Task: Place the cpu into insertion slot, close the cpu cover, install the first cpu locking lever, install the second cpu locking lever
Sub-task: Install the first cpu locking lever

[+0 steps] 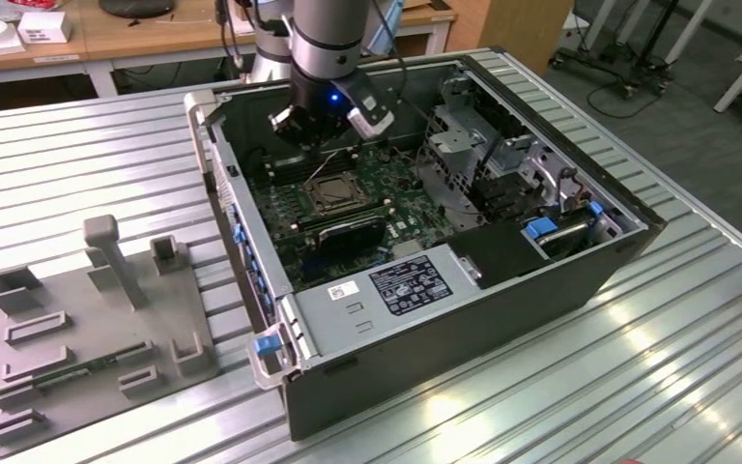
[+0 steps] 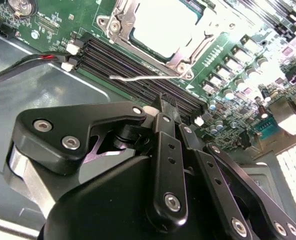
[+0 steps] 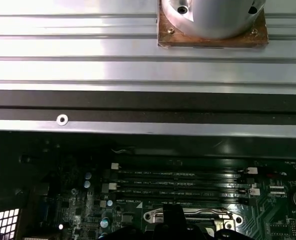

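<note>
Green circuit board [image 1: 394, 191]; pale silvery cpu [image 2: 163, 22]; black memory slots [image 2: 133, 70]; ribbed silver table [image 1: 74, 174]; blue case latch [image 1: 266, 345].

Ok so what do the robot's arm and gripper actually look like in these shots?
The arm is a silvery-grey cylinder with a blue light glowing at its wrist. The gripper is matte black: flat, rounded link plates joined by silver screws, with a polished metal collar behind them.
</note>
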